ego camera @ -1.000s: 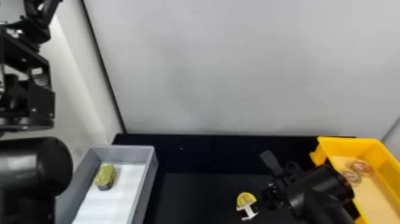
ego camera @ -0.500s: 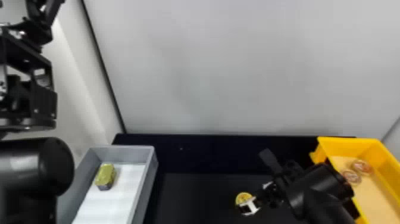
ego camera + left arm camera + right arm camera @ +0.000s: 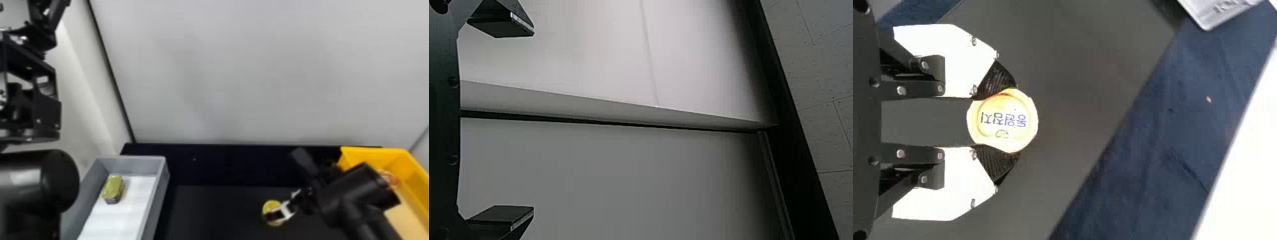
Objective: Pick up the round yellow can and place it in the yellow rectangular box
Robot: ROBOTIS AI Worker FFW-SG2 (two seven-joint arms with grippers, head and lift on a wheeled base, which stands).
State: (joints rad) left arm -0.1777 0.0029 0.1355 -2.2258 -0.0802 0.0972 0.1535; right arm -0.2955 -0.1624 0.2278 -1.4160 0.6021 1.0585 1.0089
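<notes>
Right wrist view, nearest first: the right gripper (image 3: 1014, 121) has its two dark fingertips against opposite sides of the round yellow can (image 3: 1002, 121), whose lid faces the camera. Beneath lies the dark table (image 3: 217, 212), and the can is held just above it. At the head view's left edge stands the left arm (image 3: 35, 178); its gripper (image 3: 533, 120), in the left wrist view, is spread wide with nothing between its fingers.

The step in hand seems to be the lift — the can is pinched and already being lifted. Next calls for a firm squeeze, a further straight lift, then a carry to the robot's right, high enough to clear the box wall.

Farther out, on the right, is the yellow rectangular box (image 3: 373, 154), partly behind the right arm (image 3: 354, 194). On the left, a grey tray (image 3: 162, 188) holds a yellow-green block (image 3: 113, 187) — not the target. Beyond everything rises a pale wall (image 3: 242, 70).
</notes>
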